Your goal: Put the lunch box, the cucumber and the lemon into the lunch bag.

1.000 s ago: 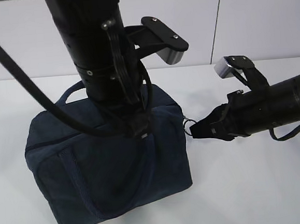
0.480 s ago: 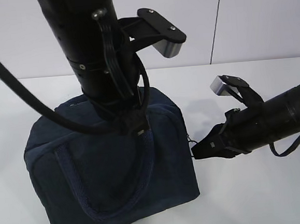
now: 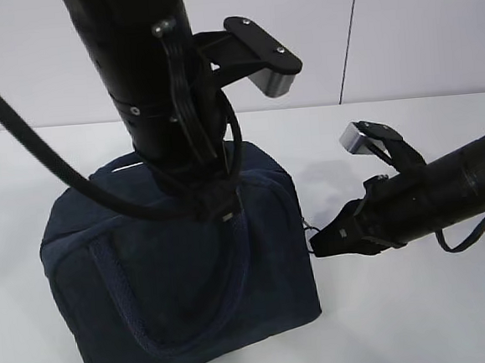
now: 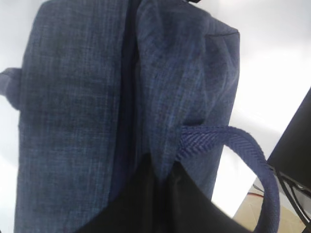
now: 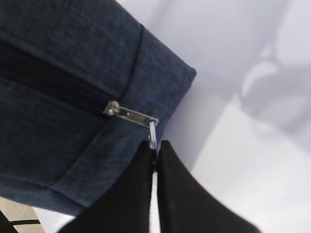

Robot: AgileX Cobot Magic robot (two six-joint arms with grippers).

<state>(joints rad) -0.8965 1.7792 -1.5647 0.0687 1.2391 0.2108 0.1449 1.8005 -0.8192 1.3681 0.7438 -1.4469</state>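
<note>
a robot test bench or lab setting is suggested. a plain white tabletop point(image 3: 421, 319) is seen, backed at the far side by bare pale grey wall panels point(image 3: 432, 32) divided by a thin vertical seam point(image 3: 348, 39) right of centre. no household furnishings are shown. two black robot arms are mounted over the table, the left arm point(image 3: 146, 80) with exposed cabling point(image 3: 20, 132) and the right arm point(image 3: 445, 191) carrying a small wrist camera point(image 3: 358, 137).
</note>
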